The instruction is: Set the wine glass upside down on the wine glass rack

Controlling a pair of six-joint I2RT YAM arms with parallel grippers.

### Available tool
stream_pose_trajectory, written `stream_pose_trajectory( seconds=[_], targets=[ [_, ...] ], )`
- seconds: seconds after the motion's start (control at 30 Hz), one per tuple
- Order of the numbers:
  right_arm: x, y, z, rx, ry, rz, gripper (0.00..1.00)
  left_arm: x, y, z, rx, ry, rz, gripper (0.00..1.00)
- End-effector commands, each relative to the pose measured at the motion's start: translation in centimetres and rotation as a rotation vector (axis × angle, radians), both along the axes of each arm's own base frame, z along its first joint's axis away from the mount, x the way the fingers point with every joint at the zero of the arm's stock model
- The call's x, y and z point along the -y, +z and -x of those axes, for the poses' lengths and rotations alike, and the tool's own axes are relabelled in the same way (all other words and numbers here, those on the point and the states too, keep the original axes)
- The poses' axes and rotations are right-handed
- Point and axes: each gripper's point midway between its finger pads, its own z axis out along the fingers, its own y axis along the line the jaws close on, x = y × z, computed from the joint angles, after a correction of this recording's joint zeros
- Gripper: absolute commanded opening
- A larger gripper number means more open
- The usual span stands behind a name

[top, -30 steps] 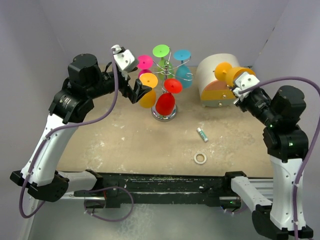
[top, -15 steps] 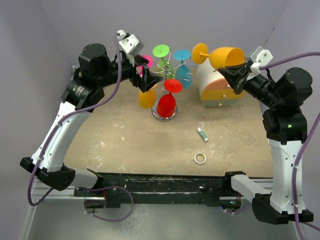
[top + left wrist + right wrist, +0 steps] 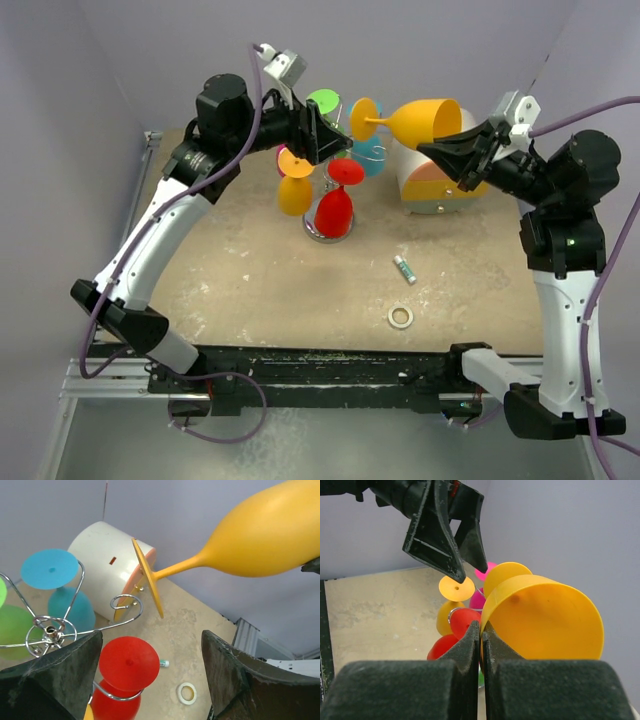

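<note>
My right pincer clamps the orange-yellow plastic wine glass by its rim only; jutting forward, it may pivot loose.

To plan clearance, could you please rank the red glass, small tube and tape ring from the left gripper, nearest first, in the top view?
1. red glass, on the rack by the left gripper.
2. small tube, lower right.
3. tape ring, just past the tube.
</note>
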Motion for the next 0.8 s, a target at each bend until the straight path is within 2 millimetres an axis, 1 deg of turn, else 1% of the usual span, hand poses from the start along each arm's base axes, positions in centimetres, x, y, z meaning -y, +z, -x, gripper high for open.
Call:
stream_pose_trajectory(
  seconds=[0.0,0.13,0.17,0.3,0.43,0.53,0.73,0.77],
  targets=[
    [-0.4,0.5,1.0,0.060,0.049,0.018,0.00,1.2,3.1,1.0,0.003,-0.042,0.088,0.80],
    [-0.6,-0.4,1.1,0.049,0.064,0.032,0.00,2.1,2.6,0.9,-0.020,-0.061,0.086,0.75],
    [-0.5,-0.7,1.0,0.040,0.062,0.036,0.00,2.3,2.3,0.8,-0.030,-0.061,0.084,0.73],
    [-0.5,-1.0,1.3,0.043,0.062,0.047,0.00,2.8,1.2,0.4,-0.073,-0.066,0.078,0.56],
    [-0.4,-1.2,1.3,0.048,0.058,0.063,0.00,3.2,1.0,0.2,-0.080,-0.083,0.080,0.43],
    [-0.3,-1.3,1.2,0.050,0.053,0.069,0.00,3.2,1.1,0.2,-0.075,-0.087,0.083,0.37],
    [-0.4,-1.5,1.4,0.050,0.056,0.075,0.00,3.4,0.8,-0.1,-0.083,-0.086,0.077,0.23],
    [-0.4,-1.5,1.4,0.051,0.057,0.076,0.00,3.4,0.7,-0.1,-0.081,-0.084,0.076,0.18]
  ],
)
